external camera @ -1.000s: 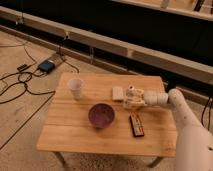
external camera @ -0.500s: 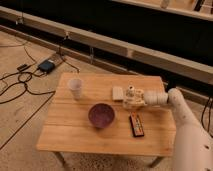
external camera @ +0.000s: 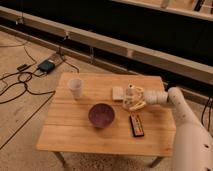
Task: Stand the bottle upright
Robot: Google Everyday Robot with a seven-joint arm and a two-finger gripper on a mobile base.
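my end effector [external camera: 131, 97] hangs over the worktop [external camera: 75, 132]; the bottle [external camera: 134, 105] lies just below it, long axis front to back.

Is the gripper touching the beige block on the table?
Cannot tell. In the camera view the gripper sits right beside the beige block, their outlines meeting, with neither contact nor gap plainly visible.

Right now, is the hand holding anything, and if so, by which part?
It cannot be told. The hand sits low over the table beside the beige block; an orange strip, perhaps the bottle, shows beneath it, but no grip is visible.
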